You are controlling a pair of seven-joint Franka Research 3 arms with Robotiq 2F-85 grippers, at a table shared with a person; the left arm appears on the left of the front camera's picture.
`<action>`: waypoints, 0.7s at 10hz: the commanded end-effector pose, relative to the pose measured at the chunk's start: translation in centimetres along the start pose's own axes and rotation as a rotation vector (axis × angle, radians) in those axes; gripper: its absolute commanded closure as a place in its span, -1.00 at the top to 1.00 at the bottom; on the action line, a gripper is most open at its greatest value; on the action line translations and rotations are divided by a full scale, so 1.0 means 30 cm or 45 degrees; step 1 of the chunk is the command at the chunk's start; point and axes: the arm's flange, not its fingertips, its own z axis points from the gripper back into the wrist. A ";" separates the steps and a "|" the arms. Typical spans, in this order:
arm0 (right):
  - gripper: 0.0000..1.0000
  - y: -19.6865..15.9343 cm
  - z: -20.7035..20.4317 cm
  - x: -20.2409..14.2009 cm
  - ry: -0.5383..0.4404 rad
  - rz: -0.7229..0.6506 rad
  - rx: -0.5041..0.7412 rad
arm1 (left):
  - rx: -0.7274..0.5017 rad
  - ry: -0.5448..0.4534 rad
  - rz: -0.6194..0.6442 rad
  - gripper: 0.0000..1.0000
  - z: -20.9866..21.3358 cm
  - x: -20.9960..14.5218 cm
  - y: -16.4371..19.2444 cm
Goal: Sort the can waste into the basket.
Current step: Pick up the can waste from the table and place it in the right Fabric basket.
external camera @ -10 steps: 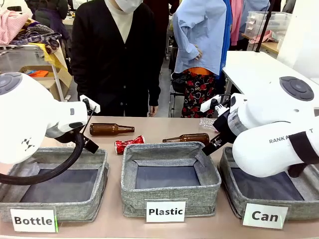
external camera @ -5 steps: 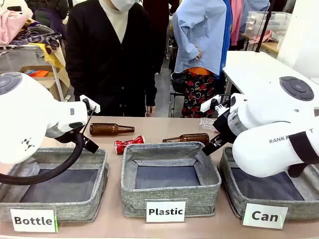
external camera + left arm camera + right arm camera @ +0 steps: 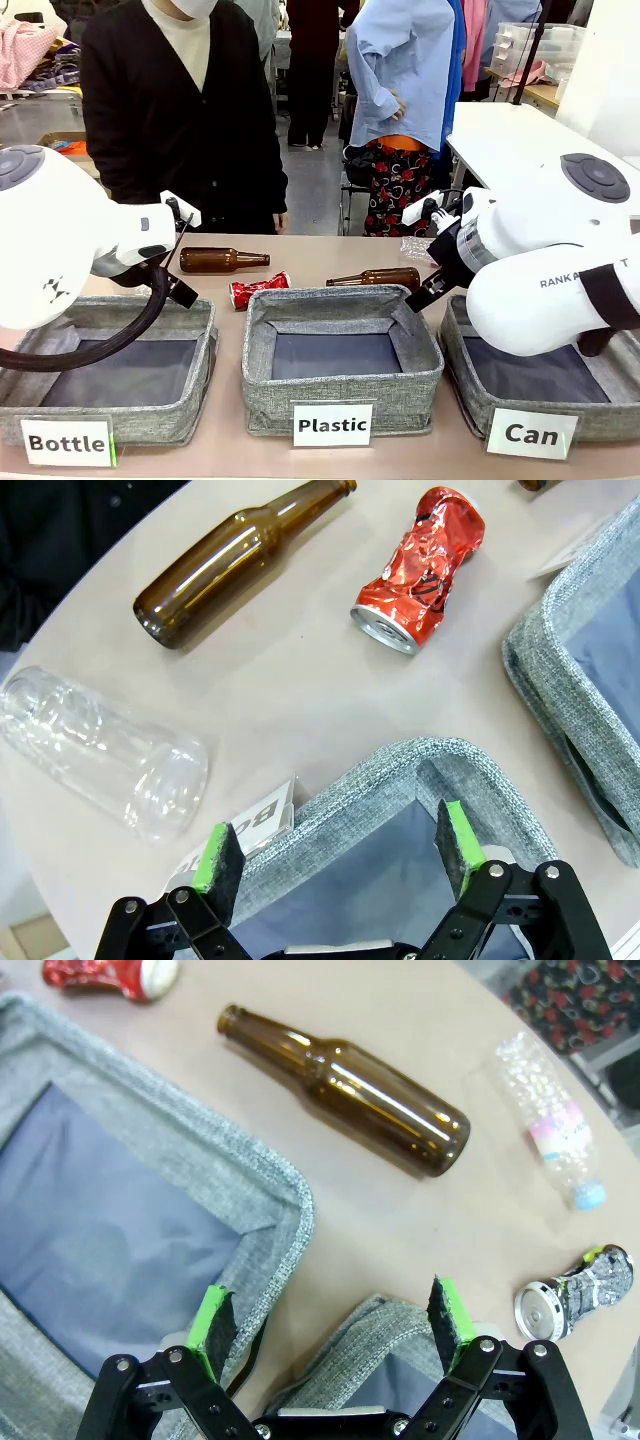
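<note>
Hovering just left of the "Plastic" basket [image 3: 270, 400], above the far rim of the "Bottle" basket [image 3: 160, 420], the left gripper [image 3: 337, 842] is spread wide with nothing between its green pads. Just right of the "Plastic" basket, over the gap before the "Can" basket [image 3: 458, 365], the right gripper [image 3: 335, 1325] gapes as wide and grips nothing either. Dark lining shows on the floor of all three baskets.

Just beyond the "Plastic" basket's far left corner, the red can [image 3: 420, 568] lies on its side on the table. It is shiny, crushed and creased. Its long axis runs roughly along that basket's far rim, and a round silver end is turned toward the left gripper. Beyond the "Plastic" basket's right side, the black-and-silver can [image 3: 575, 1288] lies crumpled on its side, with its silver end nearer the right gripper and its green tip farther off.

Two brown bottles [image 3: 222, 260] [image 3: 378, 278] lie behind the "Plastic" basket. A person in a dark cardigan [image 3: 170, 130] stands farther back.
</note>
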 end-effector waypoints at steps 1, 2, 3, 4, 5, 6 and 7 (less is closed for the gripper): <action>1.00 0.000 0.000 0.000 0.000 0.000 0.000 | 0.000 0.000 0.000 1.00 0.000 0.000 0.000; 1.00 0.000 0.039 0.002 0.010 -0.003 0.026 | 0.000 0.000 0.000 1.00 0.000 0.000 0.000; 1.00 -0.001 0.103 0.006 0.007 -0.005 0.075 | -0.067 -0.028 -0.026 1.00 0.059 0.007 -0.006; 1.00 -0.005 0.194 0.012 -0.039 -0.079 0.151 | -0.147 -0.044 -0.026 1.00 0.148 0.024 -0.032; 1.00 -0.020 0.307 0.014 -0.059 -0.224 0.204 | -0.296 -0.054 0.061 1.00 0.264 0.037 -0.052; 1.00 -0.044 0.403 0.003 -0.061 -0.381 0.271 | -0.408 -0.027 0.119 1.00 0.366 0.042 -0.069; 1.00 -0.082 0.487 -0.030 -0.101 -0.483 0.392 | -0.476 -0.020 0.174 1.00 0.454 0.023 -0.060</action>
